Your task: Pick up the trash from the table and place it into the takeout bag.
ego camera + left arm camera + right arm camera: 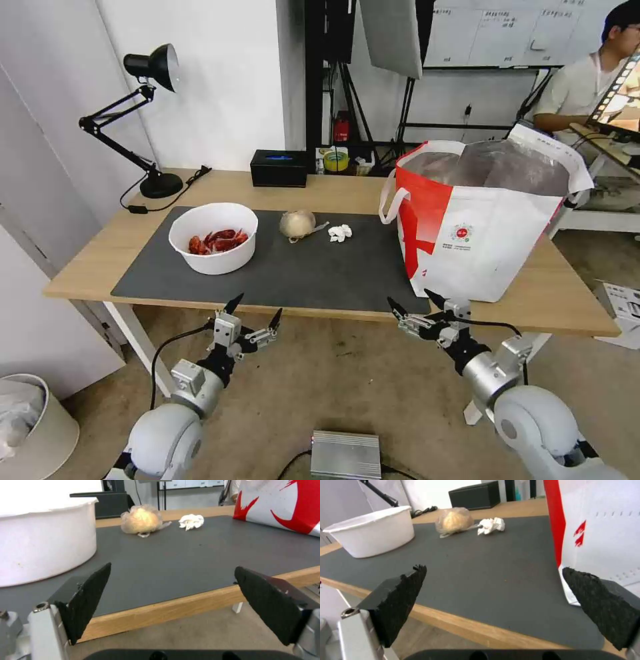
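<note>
A black desk lamp (143, 120) stands at the far left, its round base near the back edge and its cord trailing forward to a small black plug block. A black tissue box (279, 167) sits at the far middle. On the floor, a pale round bin (30, 427) stands at the near left, and a silver metal box (345, 455) lies near the middle. A white carton (621, 312) rests on the floor at the right.
</note>
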`<state>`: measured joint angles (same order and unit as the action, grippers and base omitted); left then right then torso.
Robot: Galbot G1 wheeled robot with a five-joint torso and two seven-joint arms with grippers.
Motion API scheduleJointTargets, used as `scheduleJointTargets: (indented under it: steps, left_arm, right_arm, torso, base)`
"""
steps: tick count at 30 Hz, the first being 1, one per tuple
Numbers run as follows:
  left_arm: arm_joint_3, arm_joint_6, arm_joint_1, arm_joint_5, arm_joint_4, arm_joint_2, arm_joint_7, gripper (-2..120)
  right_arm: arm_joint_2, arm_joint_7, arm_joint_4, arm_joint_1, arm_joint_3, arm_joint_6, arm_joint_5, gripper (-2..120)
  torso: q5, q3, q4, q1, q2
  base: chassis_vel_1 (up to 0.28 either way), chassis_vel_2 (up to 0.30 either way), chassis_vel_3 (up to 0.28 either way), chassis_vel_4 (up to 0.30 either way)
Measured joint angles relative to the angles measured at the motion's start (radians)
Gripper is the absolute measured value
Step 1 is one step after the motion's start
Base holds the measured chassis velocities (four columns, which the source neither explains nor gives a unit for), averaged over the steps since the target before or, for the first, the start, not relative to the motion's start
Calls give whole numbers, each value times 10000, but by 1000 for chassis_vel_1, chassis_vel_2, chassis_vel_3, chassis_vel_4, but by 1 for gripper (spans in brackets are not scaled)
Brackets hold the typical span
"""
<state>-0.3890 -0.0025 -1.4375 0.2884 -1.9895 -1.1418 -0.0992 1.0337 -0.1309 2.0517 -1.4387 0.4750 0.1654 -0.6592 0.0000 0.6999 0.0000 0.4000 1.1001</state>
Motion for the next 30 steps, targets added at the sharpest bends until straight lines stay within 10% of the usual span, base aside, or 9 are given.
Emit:
scheduleJointTargets:
  steps: [30]
  left_arm:
    - [-72,-46,-173,-101,-176,-80,-3,100]
  right_arm:
    - [-165,858,-993,3305,-2430,402,-989,100]
  torso:
    - [0,2,2,0,-3]
  base:
    - [0,0,0,0]
